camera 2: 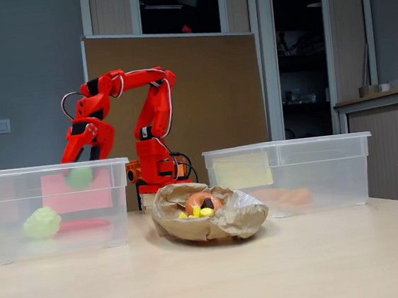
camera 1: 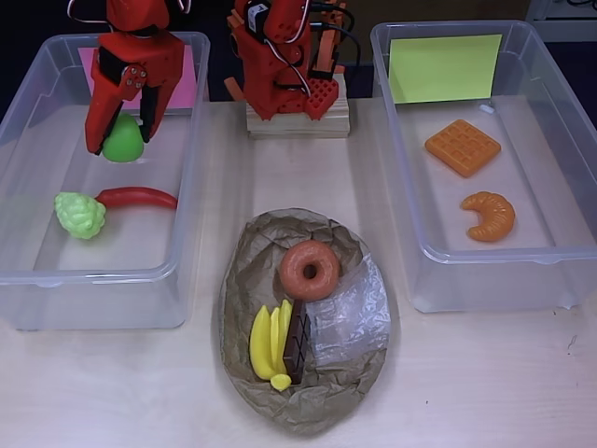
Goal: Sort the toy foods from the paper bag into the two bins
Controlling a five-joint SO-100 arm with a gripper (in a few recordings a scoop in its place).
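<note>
- Nearest the front edge of the table, about midway along it, lies the crumpled brown paper bag, its clear window patch folded open on the right side in the overhead view
- Inside the bag the yellow banana lies toward the front-left, with the dark brown chocolate bar just beside it on the right; the brown donut sits at the bag's far end
- Left of the bag stands the clear bin with the pink label. In its middle the pale-green grapes lie near the left wall, and the red chili stretches from the grapes toward the right wall
- Right of the bag stands the clear bin with the yellow-green label. The orange croissant lies nearer the front, and the orange waffle lies farther back
- Toward the far end of the left bin, the red gripper reaches down into the tub with the green apple between its fingers; the jaws are opening around it, and in the fixed view the apple hangs well above the bin floor
- At the back edge of the table, between the bins, the arm's base sits on a wooden block
</note>
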